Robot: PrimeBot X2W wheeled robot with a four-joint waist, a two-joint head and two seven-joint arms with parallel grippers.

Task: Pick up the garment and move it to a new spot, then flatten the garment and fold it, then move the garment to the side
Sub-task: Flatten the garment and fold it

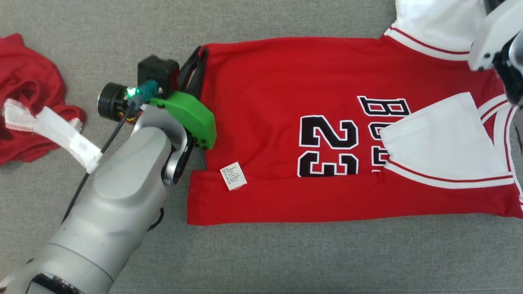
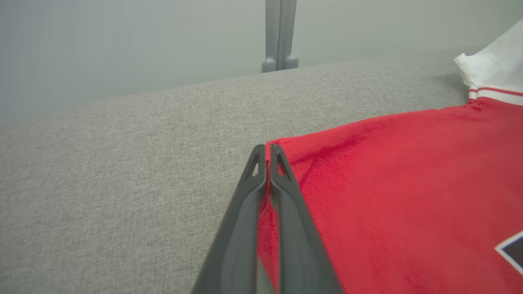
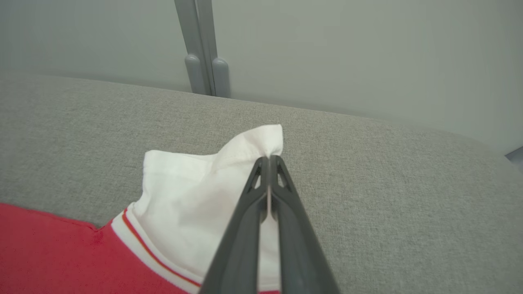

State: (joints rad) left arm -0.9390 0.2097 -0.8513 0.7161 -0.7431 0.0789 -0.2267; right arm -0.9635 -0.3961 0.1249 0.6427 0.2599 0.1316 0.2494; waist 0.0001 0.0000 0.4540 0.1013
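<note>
You can read a black, white-edged "23" on the garment, a red jersey, turned sideways in the head view with the tops of its digits toward the right. Beside it runs a line of black lettering that begins with "B"; the rest is hidden under a folded white sleeve. A small white care label sits on the near strip, its print too small to read. The garment lies flat around the middle of the grey fabric surface. Its long axis runs left to right, with the hem at the left, the sleeves at the right, and the near edge turned over onto the front. Your left hand is pinched shut on the far hem corner, red cloth caught between its fingers. Your right hand is clamped on the tip of the other white sleeve, which is lifted off the surface. A second red garment with white trim lies crumpled well apart at the left, and a grey post stands beyond the far edge of the surface
</note>
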